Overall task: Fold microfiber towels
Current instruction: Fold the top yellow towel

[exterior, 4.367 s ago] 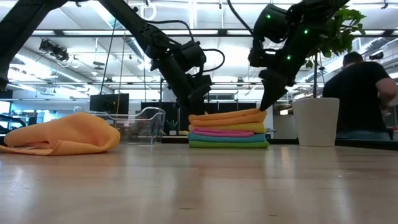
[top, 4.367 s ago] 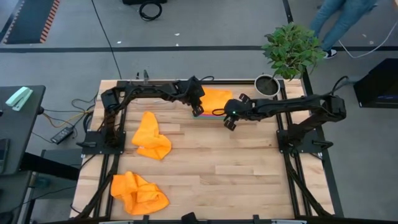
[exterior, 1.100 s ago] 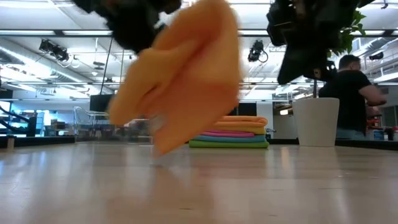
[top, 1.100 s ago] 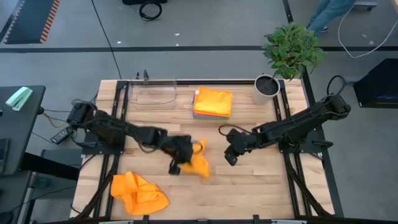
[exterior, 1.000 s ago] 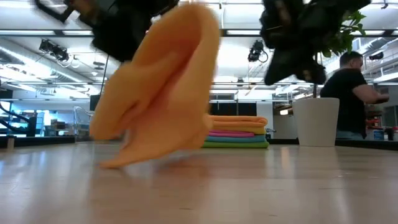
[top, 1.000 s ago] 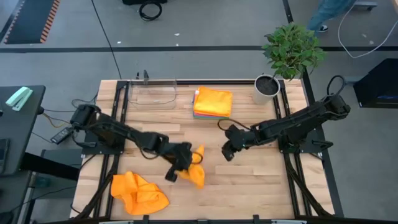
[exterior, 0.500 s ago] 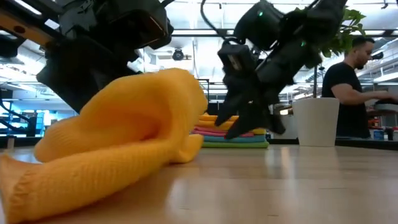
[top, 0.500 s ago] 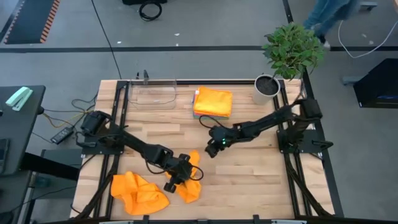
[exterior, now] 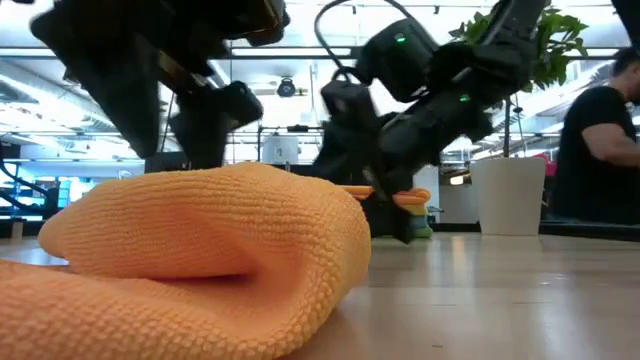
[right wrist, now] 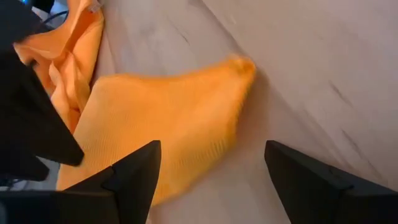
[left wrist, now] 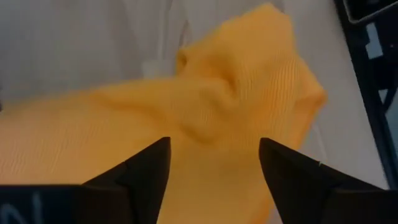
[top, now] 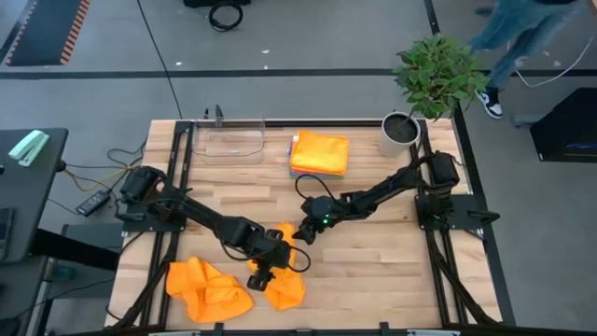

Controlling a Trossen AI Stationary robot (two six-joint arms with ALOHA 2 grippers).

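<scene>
An orange microfiber towel (top: 285, 280) lies crumpled on the wooden table, near the middle of its front half, and fills the lower left of the low view (exterior: 200, 250). My left gripper (top: 262, 276) stands open right over its bunched middle (left wrist: 217, 106). My right gripper (top: 300, 233) is open and low over the table at the towel's far end, with the towel's rounded corner (right wrist: 186, 118) ahead of its fingers. A second orange towel (top: 210, 289) lies heaped at the front left. Folded towels sit in a stack (top: 319, 154) at the back. My left gripper comes slanting down over the towel's bunched middle (left wrist: 205, 124), one finger on either side of a raised fold. Whether the fingertips touch the cloth I cannot tell. My right gripper touches nothing.
A clear plastic tray (top: 229, 142) stands at the back left beside the stack. A white pot (top: 401, 129) with a plant is at the back right corner. Bare wood lies right of the towel (top: 392, 271). A person (exterior: 600, 150) stands beyond the table.
My left gripper has carried the hanging orange towel toward the table's near edge, sunk and let go; the towel now lies slumped on the wood. My right gripper has swung down and toward the table's left, reaching the towel's far end.
</scene>
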